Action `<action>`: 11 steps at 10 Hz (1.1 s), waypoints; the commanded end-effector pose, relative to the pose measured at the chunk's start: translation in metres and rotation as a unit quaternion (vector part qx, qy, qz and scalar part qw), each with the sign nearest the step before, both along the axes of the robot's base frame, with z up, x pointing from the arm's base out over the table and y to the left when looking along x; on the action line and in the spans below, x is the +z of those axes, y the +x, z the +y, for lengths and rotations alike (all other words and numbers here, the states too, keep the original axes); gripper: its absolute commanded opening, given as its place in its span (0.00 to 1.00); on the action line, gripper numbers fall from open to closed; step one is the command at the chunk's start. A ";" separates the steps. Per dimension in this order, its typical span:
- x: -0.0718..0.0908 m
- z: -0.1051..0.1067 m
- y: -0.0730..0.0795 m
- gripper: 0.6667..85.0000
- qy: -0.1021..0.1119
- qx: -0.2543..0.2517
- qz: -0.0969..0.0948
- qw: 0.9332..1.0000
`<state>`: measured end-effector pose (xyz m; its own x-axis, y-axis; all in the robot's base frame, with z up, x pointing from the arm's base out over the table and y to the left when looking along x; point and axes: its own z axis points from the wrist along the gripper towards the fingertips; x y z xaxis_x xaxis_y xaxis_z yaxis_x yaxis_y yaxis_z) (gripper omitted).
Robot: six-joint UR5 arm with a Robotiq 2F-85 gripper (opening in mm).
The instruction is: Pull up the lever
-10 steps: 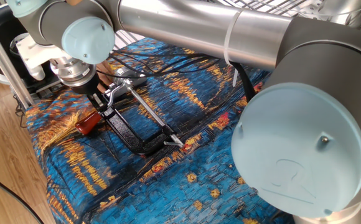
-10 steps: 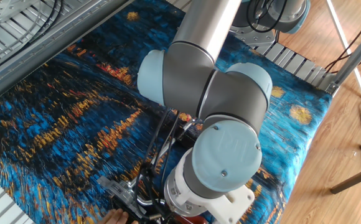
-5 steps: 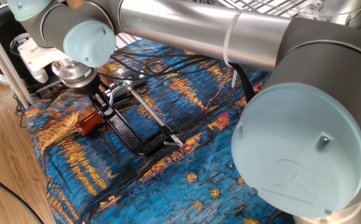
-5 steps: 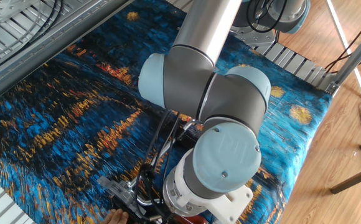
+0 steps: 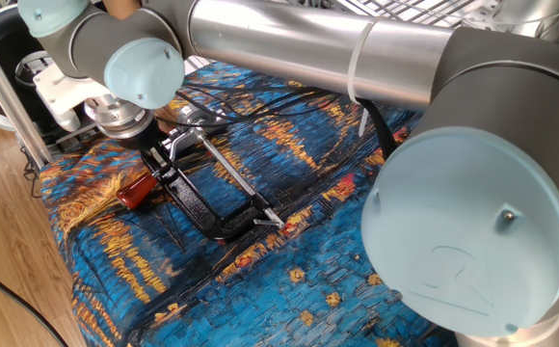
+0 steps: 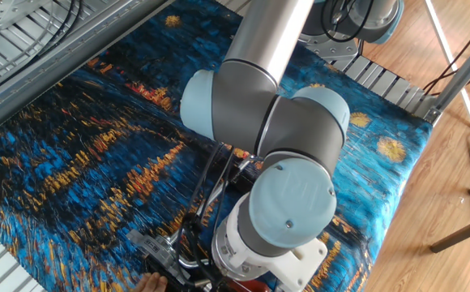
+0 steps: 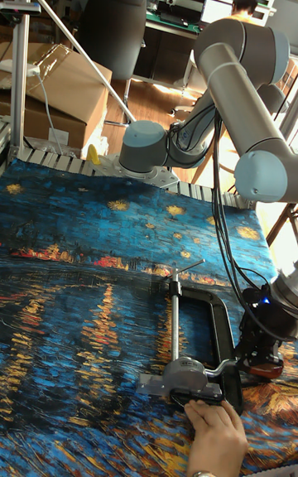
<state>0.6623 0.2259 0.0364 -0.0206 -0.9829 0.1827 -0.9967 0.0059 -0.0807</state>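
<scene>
The lever's red-orange sleeve (image 5: 137, 190) lies low on the cloth at the left end of a black-framed clamp (image 5: 198, 214). Its silver bar runs up toward the clamp head (image 5: 188, 130). My gripper (image 5: 154, 159) hangs straight over the bar, between the sleeve and the head, with its dark fingers down around it. Their gap is hidden, so whether they are closed on the bar does not show. In the tall fixed view the gripper (image 7: 252, 351) covers most of the lever (image 7: 266, 372). In the other fixed view my wrist hides both.
A person's hand (image 7: 213, 431) presses on the clamp head near the front edge. The clamp's long silver rod (image 5: 231, 173) crosses the blue and orange painted cloth (image 5: 289, 289). Cables (image 7: 219, 220) trail from my arm. A metal post (image 5: 0, 77) stands at the left.
My wrist has shifted slightly right and down toward the lever. The clamp and the red-orange sleeve have not moved.
</scene>
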 end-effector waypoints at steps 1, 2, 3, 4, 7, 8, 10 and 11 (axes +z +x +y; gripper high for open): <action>-0.002 0.002 -0.006 0.34 0.003 -0.005 0.007 1.000; -0.002 0.002 -0.006 0.34 0.002 -0.002 0.007 1.000; -0.003 0.002 -0.002 0.34 0.002 0.005 0.001 1.000; -0.004 0.003 -0.001 0.36 0.002 0.013 0.000 1.000; -0.008 0.006 -0.002 0.36 0.003 0.027 -0.001 1.000; -0.011 0.008 -0.003 0.36 0.005 0.026 0.001 1.000; -0.013 0.006 -0.010 0.35 0.003 0.021 0.014 1.000; -0.013 0.006 -0.011 0.34 0.003 0.021 0.016 1.000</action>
